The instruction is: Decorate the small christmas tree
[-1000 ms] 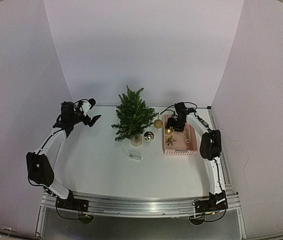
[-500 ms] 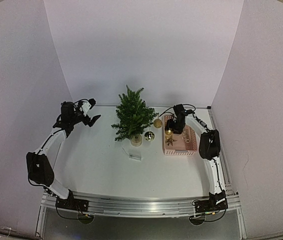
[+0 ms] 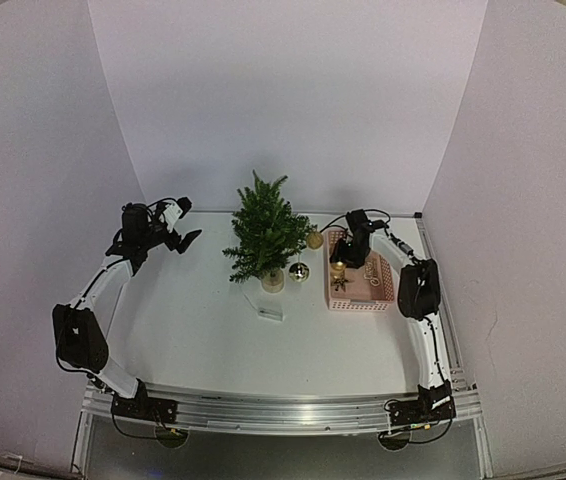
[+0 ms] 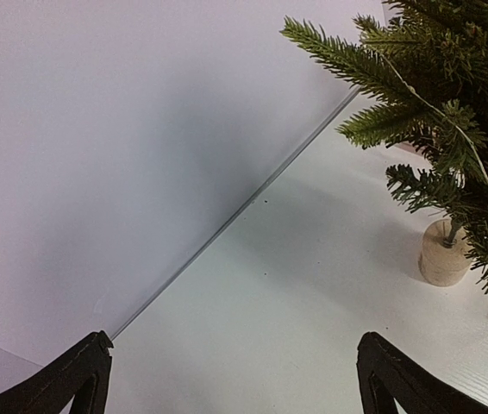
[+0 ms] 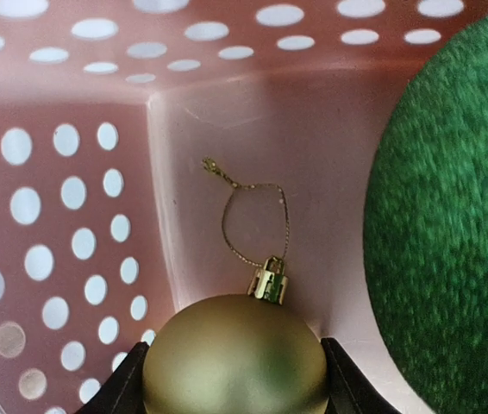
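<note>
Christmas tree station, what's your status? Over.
Left gripper open, empty, beside small christmas tree. Right gripper straddles gold bauble in pink basket, grip unconfirmed. Green ball close alongside.

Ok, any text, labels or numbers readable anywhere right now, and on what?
None readable.
The basket, gold ball, green ball and tree show no print.
The clear item on the table is too small to tell.

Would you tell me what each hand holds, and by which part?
Left hand open, empty. Right hand: fingers flank the gold bauble at its sides in the pink basket; firm grip cannot be told.
</note>
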`<state>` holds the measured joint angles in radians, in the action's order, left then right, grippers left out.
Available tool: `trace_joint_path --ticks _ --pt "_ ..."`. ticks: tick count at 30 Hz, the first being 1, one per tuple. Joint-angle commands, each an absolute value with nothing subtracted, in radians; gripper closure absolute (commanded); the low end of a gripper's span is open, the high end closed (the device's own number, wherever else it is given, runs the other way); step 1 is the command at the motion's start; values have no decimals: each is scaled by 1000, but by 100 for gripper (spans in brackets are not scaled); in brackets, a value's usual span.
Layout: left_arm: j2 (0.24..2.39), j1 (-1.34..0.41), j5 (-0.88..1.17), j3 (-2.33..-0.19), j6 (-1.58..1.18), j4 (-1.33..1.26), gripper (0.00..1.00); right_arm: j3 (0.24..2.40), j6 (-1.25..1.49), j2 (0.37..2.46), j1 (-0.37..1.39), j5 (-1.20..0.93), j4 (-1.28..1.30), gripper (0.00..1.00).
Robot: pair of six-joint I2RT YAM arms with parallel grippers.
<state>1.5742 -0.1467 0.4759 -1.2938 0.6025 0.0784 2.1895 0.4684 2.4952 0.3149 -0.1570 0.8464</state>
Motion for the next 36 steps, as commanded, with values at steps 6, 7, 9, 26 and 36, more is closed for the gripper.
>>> trace_joint_path --ticks 6,7,9,26,36 --pt "1542 -139 482 -1306 601 50 1 2101 401 2181 317 -112 854 66" --pt "1537 -139 484 -1302 599 45 1 2090 391 2156 317 -106 854 66" --pt "1527 -139 491 -1294 595 35 1 2078 369 2104 317 -103 855 66" --pt "1328 -139 604 -1219 308 67 2 2286 234 1838 492 -347 819 69" --pt "1002 -148 631 -1055 378 137 1 2295 423 1843 745 -252 532 70"
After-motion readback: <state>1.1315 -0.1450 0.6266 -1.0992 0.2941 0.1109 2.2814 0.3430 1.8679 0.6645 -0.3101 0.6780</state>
